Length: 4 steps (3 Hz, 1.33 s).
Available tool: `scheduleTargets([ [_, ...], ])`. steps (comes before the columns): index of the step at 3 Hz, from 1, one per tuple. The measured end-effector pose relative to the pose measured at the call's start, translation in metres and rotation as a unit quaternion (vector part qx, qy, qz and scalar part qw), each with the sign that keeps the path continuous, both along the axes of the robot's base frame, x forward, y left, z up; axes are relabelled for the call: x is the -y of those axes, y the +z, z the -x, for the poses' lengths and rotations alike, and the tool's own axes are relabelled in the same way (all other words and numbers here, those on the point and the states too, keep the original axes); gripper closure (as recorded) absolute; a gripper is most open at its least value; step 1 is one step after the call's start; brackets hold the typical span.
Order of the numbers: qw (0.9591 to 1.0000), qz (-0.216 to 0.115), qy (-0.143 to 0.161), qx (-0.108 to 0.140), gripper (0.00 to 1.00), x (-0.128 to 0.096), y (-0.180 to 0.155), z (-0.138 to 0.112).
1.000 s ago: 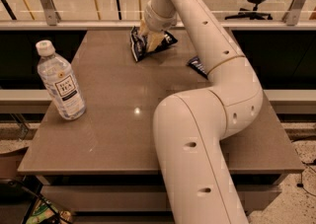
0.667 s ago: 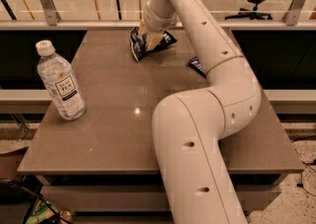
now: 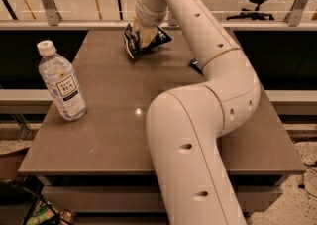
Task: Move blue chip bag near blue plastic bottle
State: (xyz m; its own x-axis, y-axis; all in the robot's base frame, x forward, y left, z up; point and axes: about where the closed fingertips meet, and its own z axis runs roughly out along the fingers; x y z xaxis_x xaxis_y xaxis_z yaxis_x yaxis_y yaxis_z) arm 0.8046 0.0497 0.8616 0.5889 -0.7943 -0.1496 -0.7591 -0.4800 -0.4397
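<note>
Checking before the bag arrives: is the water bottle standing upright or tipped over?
Upright: the blue plastic bottle stands on its base, white cap on top. The gripper holds the blue chip bag farther back.

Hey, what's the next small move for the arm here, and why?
Probably lift the chip bag slightly and start carrying it toward the bottle. The gripper is at the far side of the table, apparently closed on the bag, while the bottle stands upright at the near side, well apart from it.
</note>
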Motion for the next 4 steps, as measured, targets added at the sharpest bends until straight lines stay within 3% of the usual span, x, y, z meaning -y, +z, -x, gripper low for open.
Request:
scheduleTargets([
  [1,0.9997,0.016,-0.015,0.008,1.0,-0.013,0.028,0.014],
  [2,0.9986,0.02,-0.04,0.031,1.0,-0.019,0.059,0.032],
  [3,0.9953,-0.002,-0.066,0.071,1.0,-0.022,0.101,0.058],
  [4,0.9895,-0.029,-0.092,0.108,1.0,-0.028,0.133,0.091],
])
